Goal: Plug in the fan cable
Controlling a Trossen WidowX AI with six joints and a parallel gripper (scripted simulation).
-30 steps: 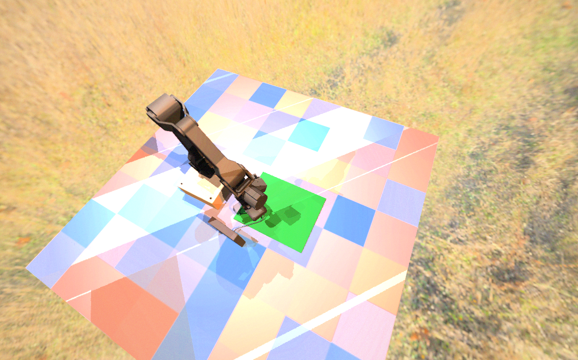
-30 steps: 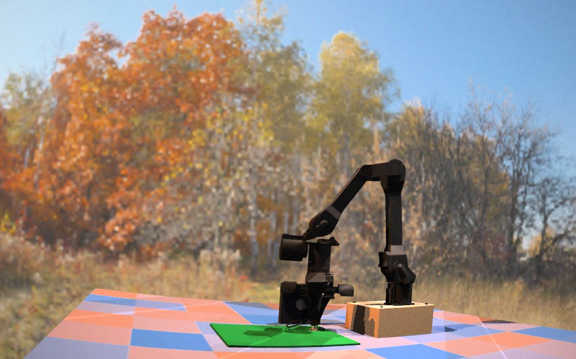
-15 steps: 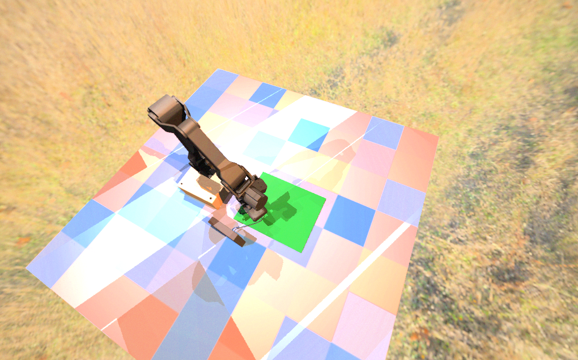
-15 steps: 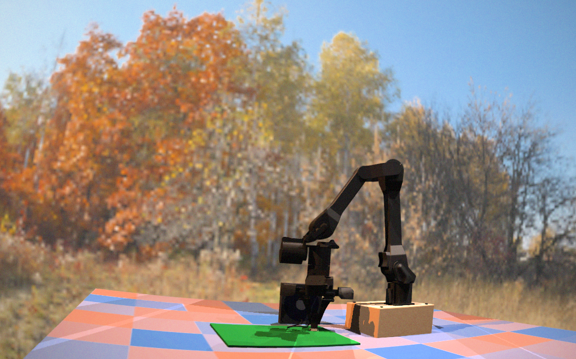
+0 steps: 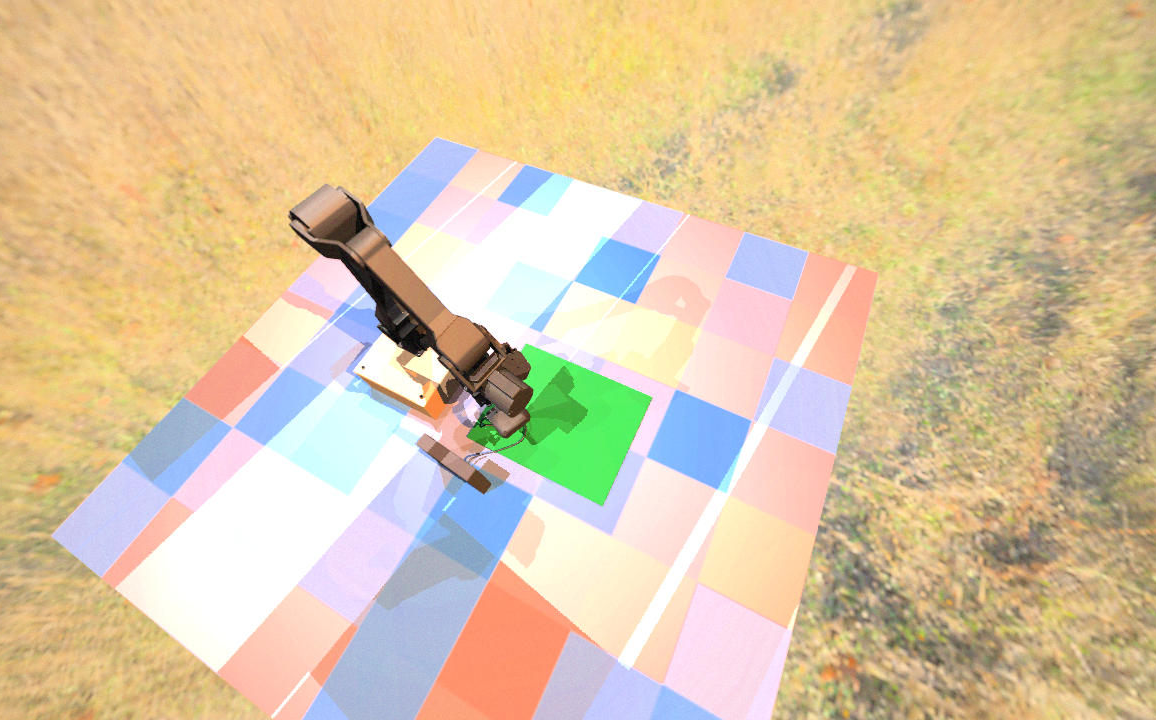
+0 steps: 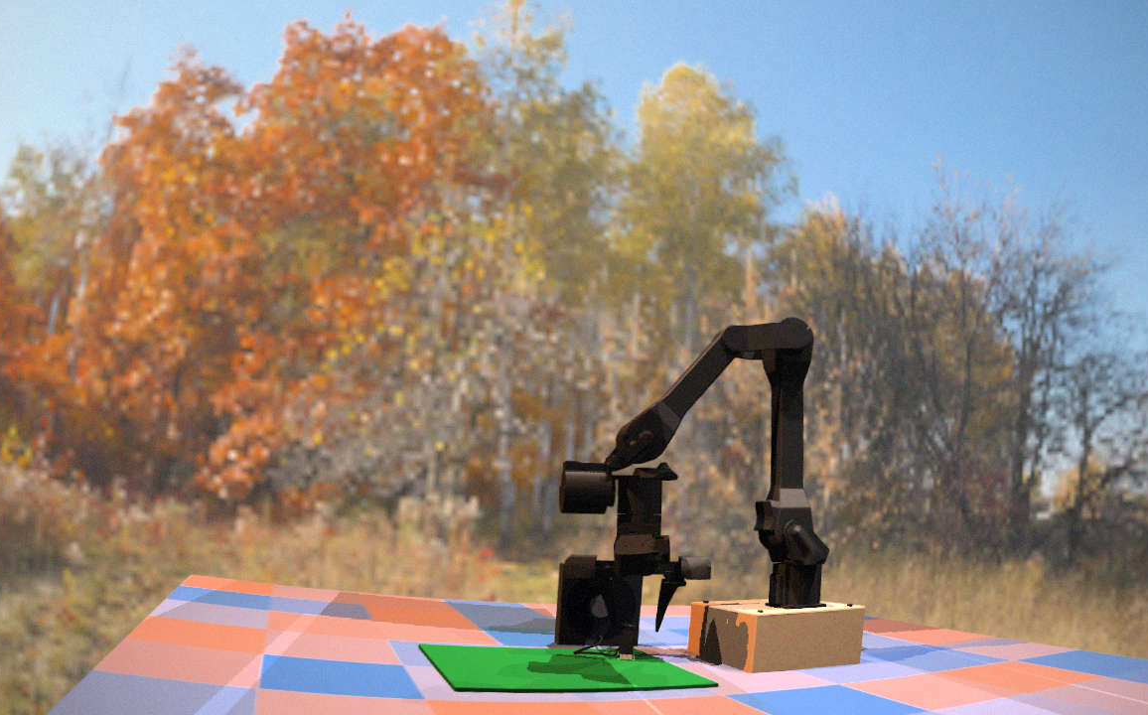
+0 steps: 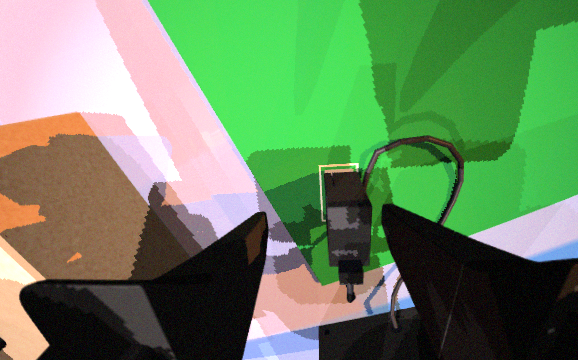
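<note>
The green board point(image 5: 613, 420) point(image 6: 498, 673) point(image 7: 269, 75) lies flat. The dark plug point(image 7: 349, 230) stands over the pale-rimmed header point(image 7: 321, 195) near the board's edge. Its lower end is inside or right at the rim; how deep it sits is not clear. My gripper point(image 7: 323, 217) is open, with one finger on each side of the plug and a gap visible on both sides. The thin cable point(image 7: 461, 170) point(image 5: 494, 450) loops beside the plug, passes behind the right finger and reaches the dark fan point(image 5: 454, 463) point(image 7: 364, 337), which stands on edge beside the board.
The arm's box-shaped base point(image 5: 398, 380) point(image 6: 783, 636) point(image 7: 94, 210) stands close to the board. The patchwork-coloured table point(image 5: 698, 438) point(image 6: 338, 680) lies around them. Shadows of the arm fall across the board.
</note>
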